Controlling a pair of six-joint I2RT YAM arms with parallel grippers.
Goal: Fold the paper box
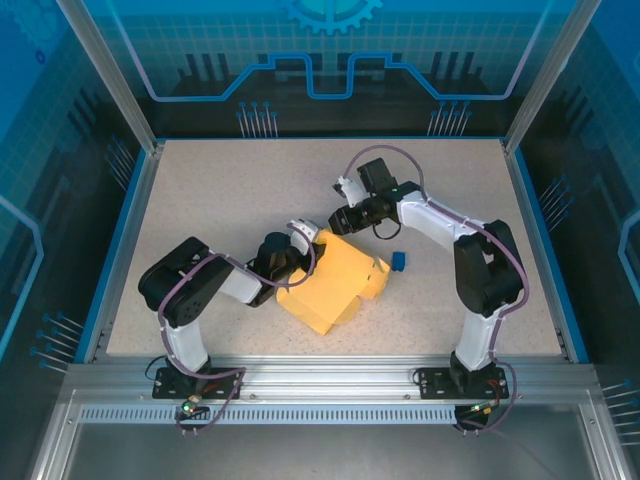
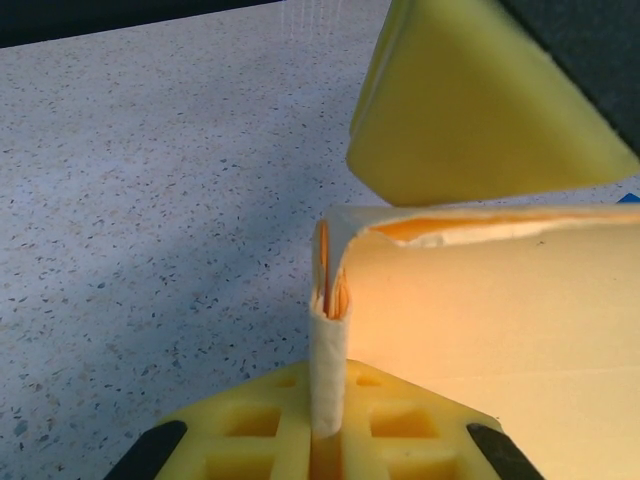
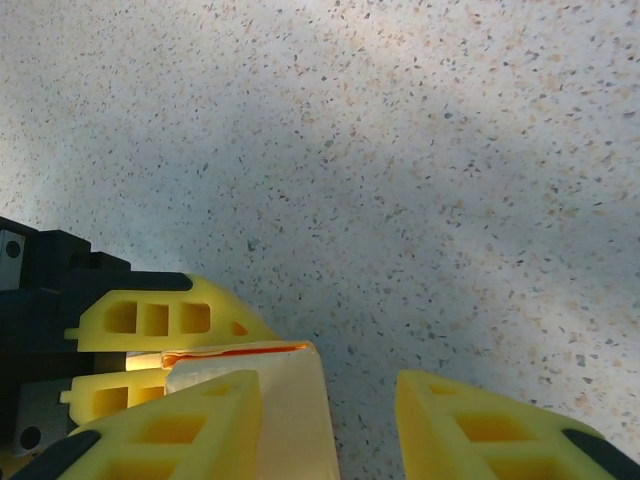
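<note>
We see the left gripper (image 2: 330,405) with its jaws pressed together on a folded, upright edge of the paper box (image 2: 490,310). The pale yellow cardboard rises from between them and spreads away to one side. The right gripper (image 3: 325,400) has its jaws spread. A corner of the box sits between them, against one jaw and clear of the other. Beyond both pairs of jaws lies the speckled tabletop (image 3: 400,150). A small blue object (image 1: 398,261) lies just beside the box.

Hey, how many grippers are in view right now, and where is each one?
2. The left gripper is shut on the paper box edge near its far-left corner. The right gripper is open at that same corner, facing the left one.
</note>
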